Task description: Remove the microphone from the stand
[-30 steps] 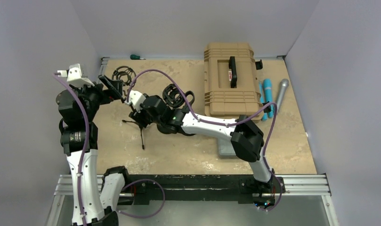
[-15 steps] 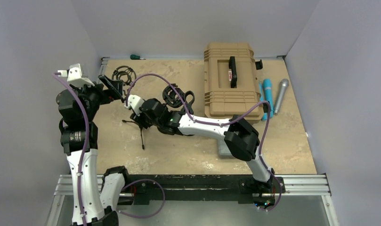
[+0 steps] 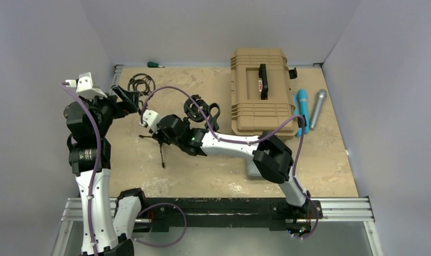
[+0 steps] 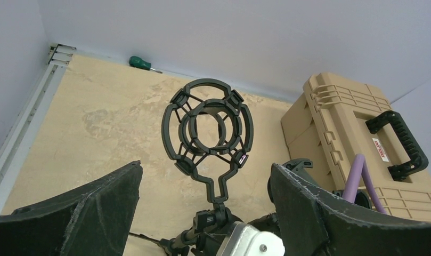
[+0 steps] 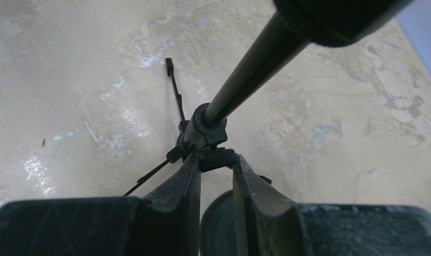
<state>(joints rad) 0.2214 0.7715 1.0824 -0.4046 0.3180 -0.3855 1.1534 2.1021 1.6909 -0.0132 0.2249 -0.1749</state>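
only container here is the tan case (image 3: 250, 90) at 1 o'clock on the desk (image 3: 213, 170). its lid is down with the black handle (image 3: 263, 81) on top, so can't see what's inside. the silver microphone (image 3: 317, 108) and a blue microphone (image 3: 303, 106) lie flat at 3 o'clock of the case, well apart from the stand (image 5: 245, 68) over at 9 o'clock. the shock mount (image 4: 205, 84) topping the stand is a ring with desk showing through it. vs a second ago, the right hand (image 5: 216, 160) has closed in and slid a bit toward 9 o'clock, and it now pinches the stand's hub just above the tripod legs. the case and both microphones haven't budged. the left hand (image 4: 205, 178) is spread wide, just short of the shock mount. room-wise, the microphones sit near the 3 o'clock edge and a green screwdriver (image 3: 153, 64) is against the 12 o'clock edge. a second shock mount (image 3: 193, 109) sits between stand and case. there's open desk from the tripod down to the 6 o'clock rail.
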